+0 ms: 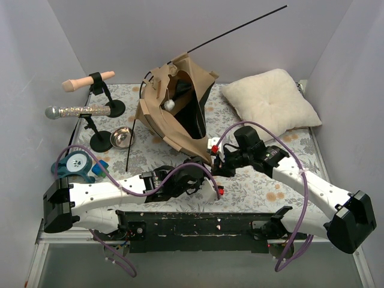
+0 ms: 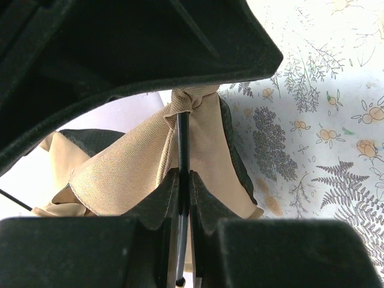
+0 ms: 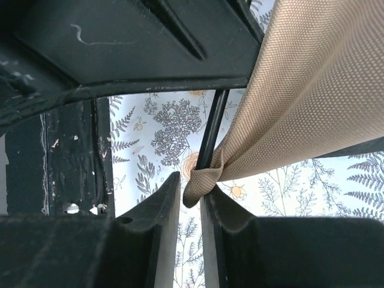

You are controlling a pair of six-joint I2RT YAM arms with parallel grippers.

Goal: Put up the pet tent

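On the floral table [image 1: 264, 189], a microphone [image 1: 75, 111] on its stand and a metal bowl [image 1: 122, 138] sit at the left. The left gripper [image 2: 185, 180] has its jaws pressed together on a thin black pole [image 2: 183, 144], just below a knotted tan fabric loop. The pet tent [image 1: 180, 108] stands half-raised mid-table, slumped, with its white pom-pom [image 1: 170, 104] hanging in the doorway and one pole end jutting up toward the back wall. At its near corner the right gripper [image 3: 191, 186] shows jaws slightly parted – a tan webbing loop [image 3: 201, 180] sits at their mouth, contact unclear. A cream pillow [image 1: 270, 102] lies far right.
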